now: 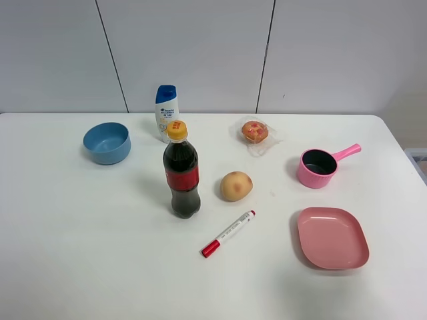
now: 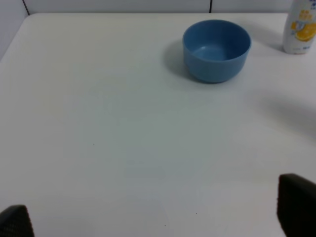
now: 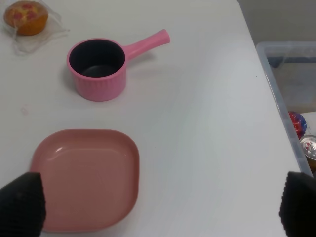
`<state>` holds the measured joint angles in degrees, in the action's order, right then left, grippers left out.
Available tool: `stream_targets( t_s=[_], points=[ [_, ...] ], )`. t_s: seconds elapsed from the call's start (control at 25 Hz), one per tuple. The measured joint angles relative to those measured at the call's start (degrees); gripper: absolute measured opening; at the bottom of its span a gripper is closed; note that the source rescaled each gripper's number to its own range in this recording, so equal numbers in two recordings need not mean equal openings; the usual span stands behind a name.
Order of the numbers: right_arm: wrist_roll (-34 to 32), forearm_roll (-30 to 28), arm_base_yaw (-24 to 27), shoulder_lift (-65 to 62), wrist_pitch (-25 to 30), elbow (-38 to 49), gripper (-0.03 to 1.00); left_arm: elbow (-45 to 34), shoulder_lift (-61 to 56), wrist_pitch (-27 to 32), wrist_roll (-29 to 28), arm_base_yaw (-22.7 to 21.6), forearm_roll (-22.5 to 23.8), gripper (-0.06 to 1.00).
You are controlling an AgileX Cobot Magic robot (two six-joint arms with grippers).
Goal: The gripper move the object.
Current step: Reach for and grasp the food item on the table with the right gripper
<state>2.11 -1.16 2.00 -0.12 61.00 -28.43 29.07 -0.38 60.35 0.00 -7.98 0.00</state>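
The object is a golden-orange pastry with red spots in a clear wrapper [image 1: 255,132], lying on the white table toward the back, right of centre. It also shows in the right wrist view [image 3: 26,17], far from the fingers. No arm shows in the exterior high view. My left gripper [image 2: 155,216] is open and empty over bare table in front of a blue bowl [image 2: 216,49]. My right gripper [image 3: 160,203] is open and empty, with its fingertips wide apart above the near edge of a pink plate [image 3: 89,173].
A cola bottle [image 1: 181,171], a tan potato [image 1: 236,186] and a red-capped marker [image 1: 228,233] lie mid-table. A shampoo bottle [image 1: 166,112] stands at the back. A pink saucepan [image 1: 320,167] and the pink plate [image 1: 332,237] are on the right. A clear bin [image 3: 291,89] stands beyond the table's right edge.
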Motion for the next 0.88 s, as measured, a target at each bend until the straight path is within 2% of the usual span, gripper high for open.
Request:
stream_targets(
  t_s=[0.88],
  points=[
    [0.00,0.00,0.00,0.00,0.00,0.00,1.00,0.00,0.00,0.00,0.00,0.00,0.00,1.00]
  ],
)
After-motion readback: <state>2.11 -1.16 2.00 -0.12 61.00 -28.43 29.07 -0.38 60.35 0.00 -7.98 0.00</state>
